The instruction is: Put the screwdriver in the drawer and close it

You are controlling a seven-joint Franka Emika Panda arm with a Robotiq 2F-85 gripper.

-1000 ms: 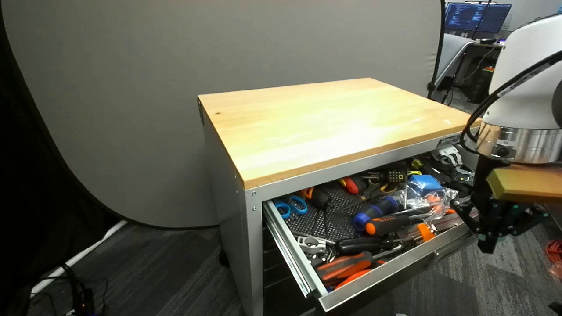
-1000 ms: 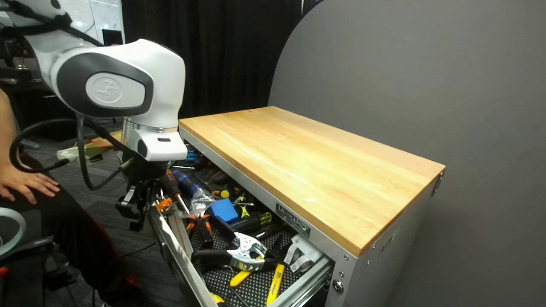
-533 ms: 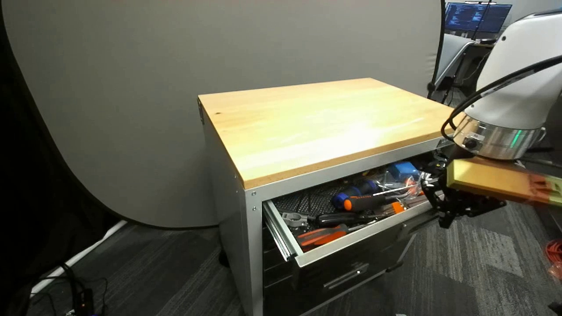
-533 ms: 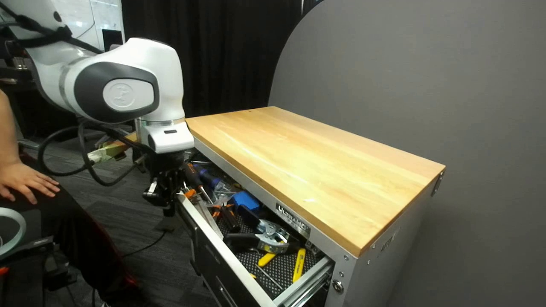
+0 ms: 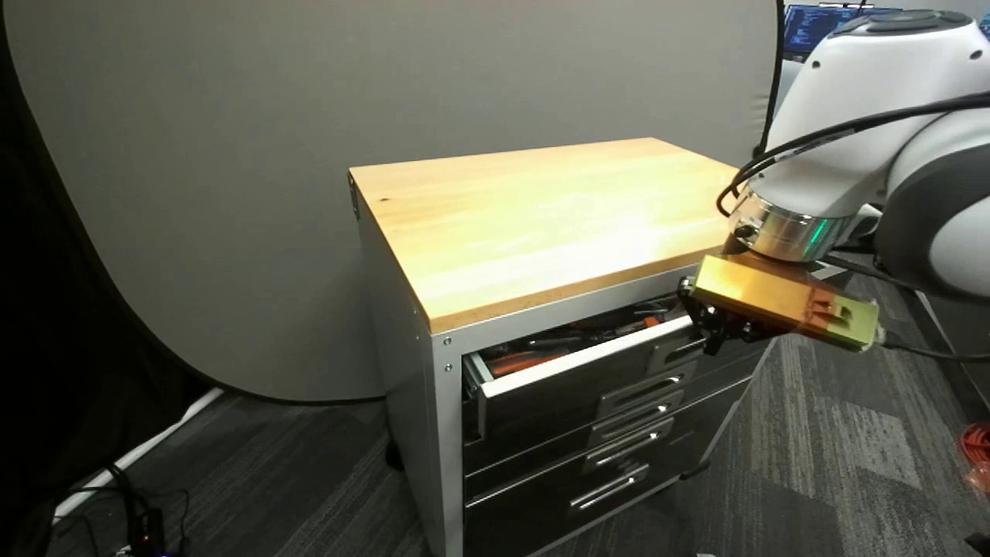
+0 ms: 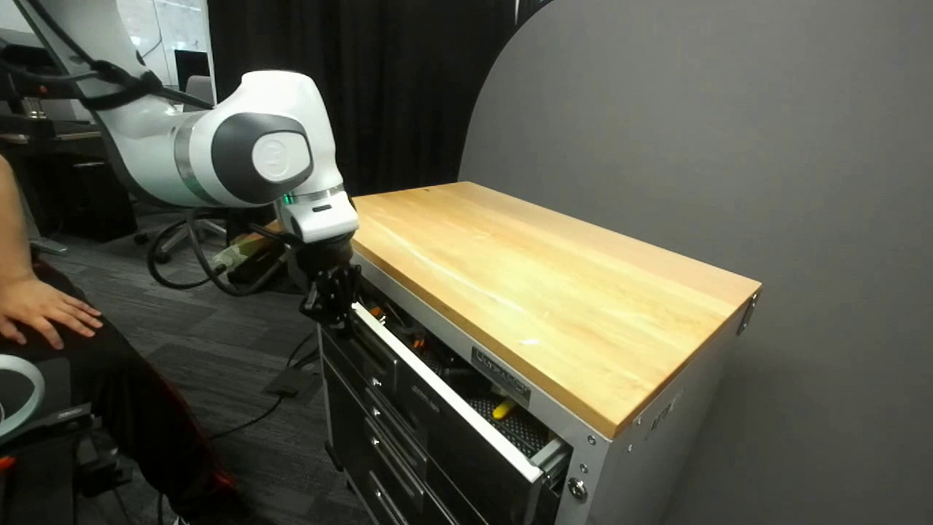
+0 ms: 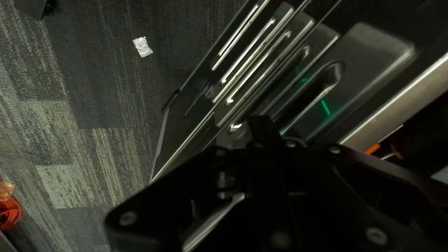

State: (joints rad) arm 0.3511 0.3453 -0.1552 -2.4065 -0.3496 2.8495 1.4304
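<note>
I cannot make out where the screwdriver lies. The drawer stands partly out beneath the wooden top, an orange handle showing inside. My gripper, its fingers together, is at the drawer's front; whether it touches, I cannot tell. Below, a pale scrap lies on the carpet.

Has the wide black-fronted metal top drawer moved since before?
Yes: the wide black-fronted metal top drawer slid inward, toward the tan wooden cabinet top, in both exterior views.
</note>
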